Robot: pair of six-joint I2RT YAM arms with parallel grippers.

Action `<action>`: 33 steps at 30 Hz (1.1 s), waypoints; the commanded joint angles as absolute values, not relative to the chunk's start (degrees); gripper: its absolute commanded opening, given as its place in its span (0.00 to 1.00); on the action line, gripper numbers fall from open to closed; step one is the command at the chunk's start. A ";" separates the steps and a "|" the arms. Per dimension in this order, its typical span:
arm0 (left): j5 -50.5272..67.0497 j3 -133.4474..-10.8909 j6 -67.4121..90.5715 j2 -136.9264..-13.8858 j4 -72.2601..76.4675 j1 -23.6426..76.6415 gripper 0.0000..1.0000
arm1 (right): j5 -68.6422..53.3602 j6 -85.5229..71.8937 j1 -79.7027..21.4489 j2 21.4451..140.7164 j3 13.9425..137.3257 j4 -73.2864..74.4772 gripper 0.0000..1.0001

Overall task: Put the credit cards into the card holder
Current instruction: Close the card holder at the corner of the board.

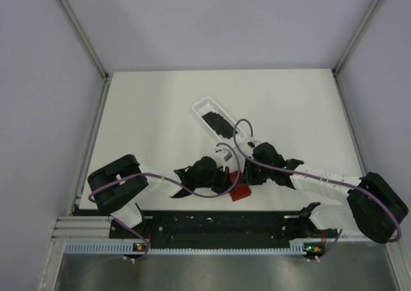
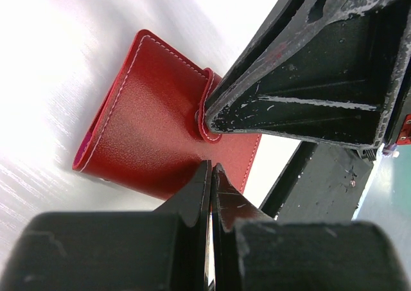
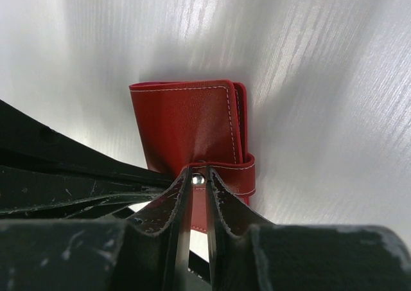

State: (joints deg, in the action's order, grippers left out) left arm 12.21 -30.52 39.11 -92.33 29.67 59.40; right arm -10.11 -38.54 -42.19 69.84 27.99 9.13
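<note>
The card holder, a red folded wallet, lies closed on the white table between the two arms, also visible from above and in the right wrist view. My left gripper is shut, its tips resting against the holder's near edge with nothing between them. My right gripper stands at the end of the closure tab, its fingers narrowly apart and pinching the tab's silver snap. Black credit cards lie in the white tray, away from both grippers.
The white oblong tray sits slanted in the middle of the table, beyond the grippers. Grey walls enclose the table on three sides. A black rail runs along the near edge, just in front of the card holder.
</note>
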 commanded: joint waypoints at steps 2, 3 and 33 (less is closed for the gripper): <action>12.92 -30.32 39.20 -93.25 30.06 59.68 0.00 | -9.93 -37.70 -41.75 71.19 30.41 9.23 0.13; 12.92 -30.32 39.29 -93.25 30.06 59.59 0.00 | -9.84 -37.62 -41.75 71.37 30.50 9.40 0.13; 12.74 -28.65 39.90 -92.99 31.64 59.68 0.00 | -0.27 -37.70 -49.74 82.97 40.96 22.23 0.15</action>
